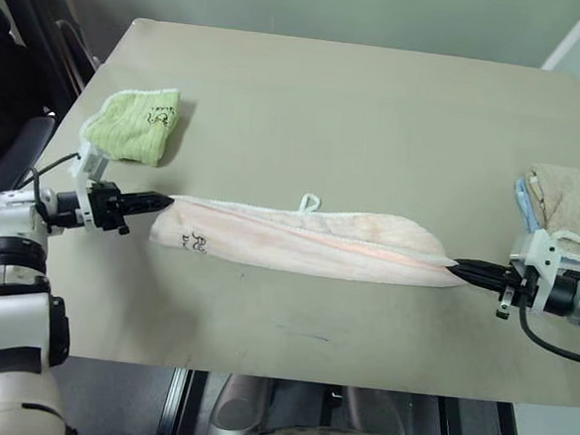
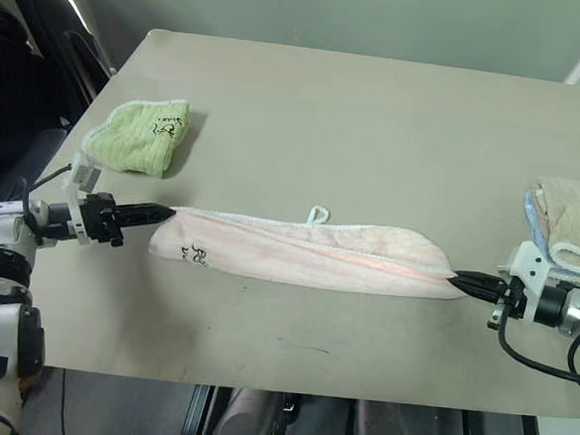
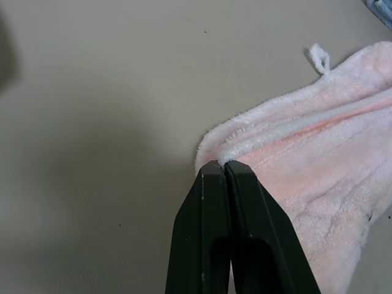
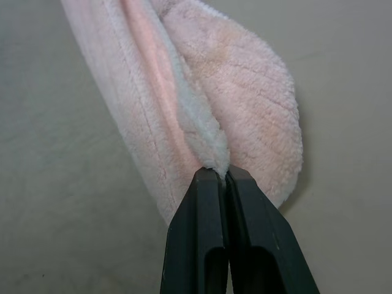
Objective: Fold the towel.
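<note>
The towel (image 1: 298, 240) is pale pink terry cloth, stretched as a long bunched band across the middle of the table, with a small white loop (image 1: 309, 202) on its far edge and a dark embroidered mark (image 1: 195, 242) near its left end. My left gripper (image 1: 164, 202) is shut on the towel's left end; the left wrist view shows the cloth edge (image 3: 215, 158) pinched at the fingertips (image 3: 239, 174). At the right end, my right gripper (image 1: 457, 271) is shut on the other end, and the right wrist view shows the folds (image 4: 208, 147) gathered between its fingers (image 4: 205, 184).
A folded light green towel (image 1: 135, 123) lies at the back left of the beige table (image 1: 358, 103). A stack of beige and blue towels (image 1: 568, 202) with white trim sits at the table's right edge, just behind my right gripper. The table's front edge runs well below the pink towel.
</note>
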